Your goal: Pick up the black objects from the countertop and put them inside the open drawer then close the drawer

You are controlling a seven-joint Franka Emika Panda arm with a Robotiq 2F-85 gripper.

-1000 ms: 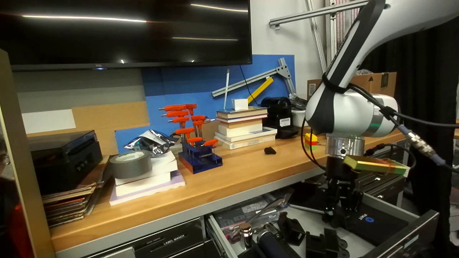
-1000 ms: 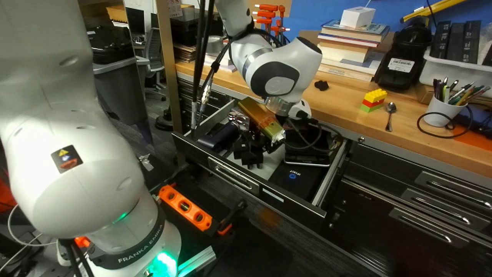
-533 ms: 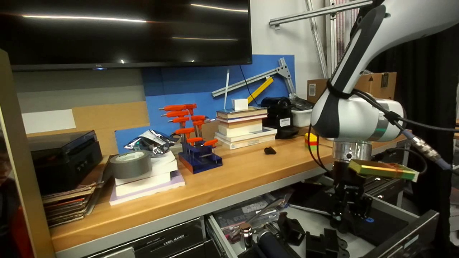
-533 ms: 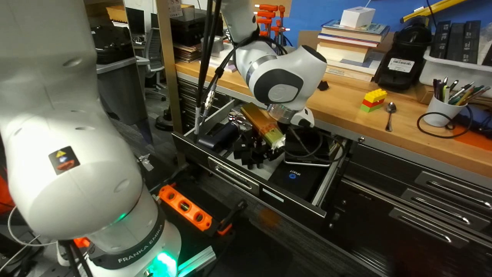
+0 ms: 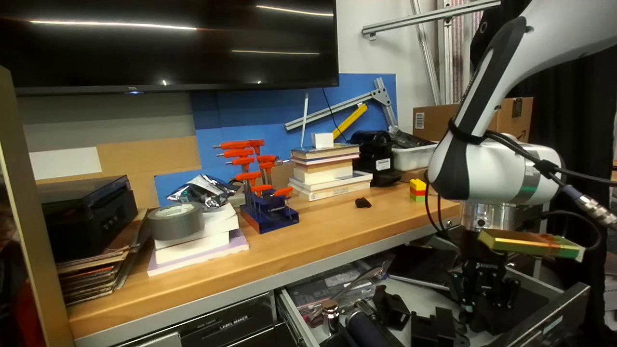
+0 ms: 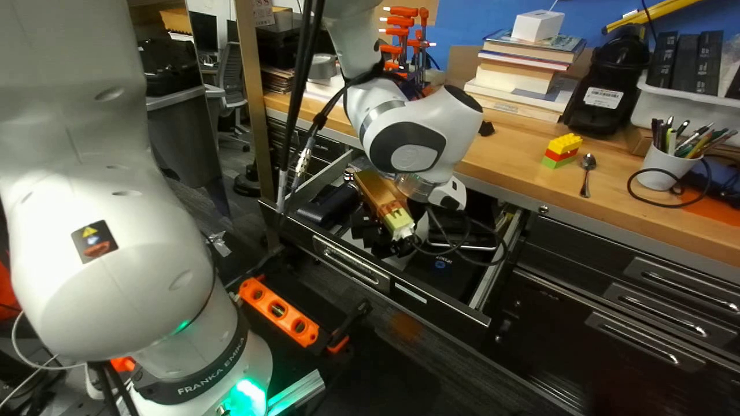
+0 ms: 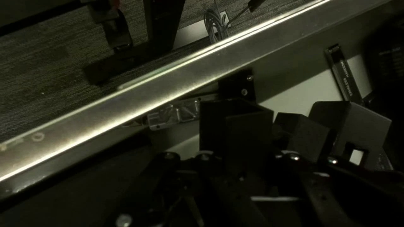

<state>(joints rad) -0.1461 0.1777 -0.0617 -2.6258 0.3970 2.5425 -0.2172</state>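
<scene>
We see the arm (image 6: 407,144) bent down over the open drawer (image 6: 448,316), its fingers (image 7: 170,161) opening at a black piece (image 7: 235,135); another piece (image 5: 363,203) lies on the table (image 5: 313,236) near books (image 5: 324,171); a screen (image 5: 173,53) hangs behind.

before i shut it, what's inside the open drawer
In the drawer: chunky black pieces, a flat black blue-marked item, a shiny cylinder and more. The tool covers part; what's beneath can't be seen.

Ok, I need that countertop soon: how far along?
Partly done: black pieces lie in the open drawer. In hand: the gripper, at the drawer, perhaps holds a black box; grip unclear. Remaining: the black lump on the countertop, then closing the drawer.
</scene>
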